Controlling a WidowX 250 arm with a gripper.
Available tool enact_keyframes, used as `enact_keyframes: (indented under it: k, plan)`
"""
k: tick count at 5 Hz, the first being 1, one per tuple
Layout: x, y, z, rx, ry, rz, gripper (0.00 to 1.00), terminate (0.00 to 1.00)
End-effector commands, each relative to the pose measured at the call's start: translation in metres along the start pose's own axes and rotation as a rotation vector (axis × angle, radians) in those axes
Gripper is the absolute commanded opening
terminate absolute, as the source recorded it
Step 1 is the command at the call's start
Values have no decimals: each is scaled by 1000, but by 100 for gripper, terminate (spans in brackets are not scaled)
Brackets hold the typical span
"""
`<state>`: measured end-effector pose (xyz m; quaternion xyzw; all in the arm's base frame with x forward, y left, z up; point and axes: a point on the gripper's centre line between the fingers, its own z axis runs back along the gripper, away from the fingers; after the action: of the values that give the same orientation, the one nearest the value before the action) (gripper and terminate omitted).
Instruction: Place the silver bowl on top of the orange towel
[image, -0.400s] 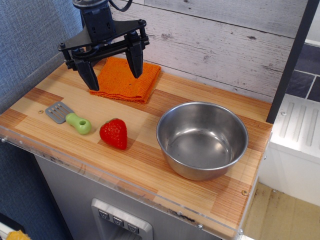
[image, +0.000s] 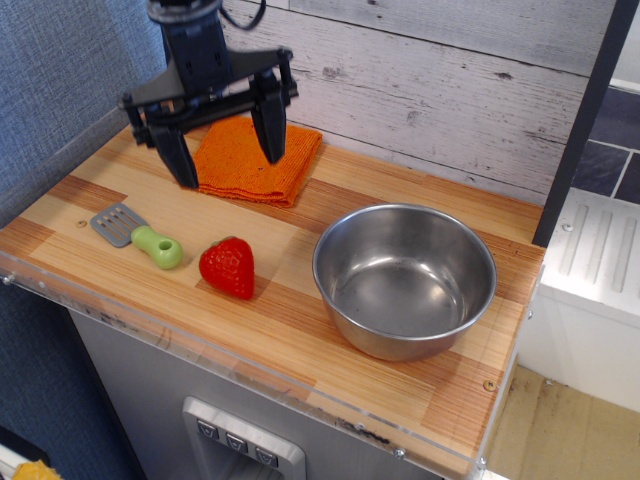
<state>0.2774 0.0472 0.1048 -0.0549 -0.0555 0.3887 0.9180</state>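
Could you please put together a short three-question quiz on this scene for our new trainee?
1. True or false: the bowl already rests on the towel.
2. What lies between the spatula and the bowl? A) strawberry B) towel C) nothing
3. Fill in: the gripper hangs over the towel with its jaws ____.

Key: 1 false, the bowl sits on the counter, apart from the towel; 2 A; 3 open.

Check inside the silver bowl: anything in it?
The silver bowl looks empty: only its bare shiny floor and reflections show. The near inner wall is hidden by the rim.
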Motion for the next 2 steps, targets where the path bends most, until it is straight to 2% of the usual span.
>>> enact_keyframes:
  k: [1, 2]
  plan:
    - [-26, -21, 0, -102, 61, -295, 100, 0]
    - [-37, -27, -7, -88, 88, -410, 100, 0]
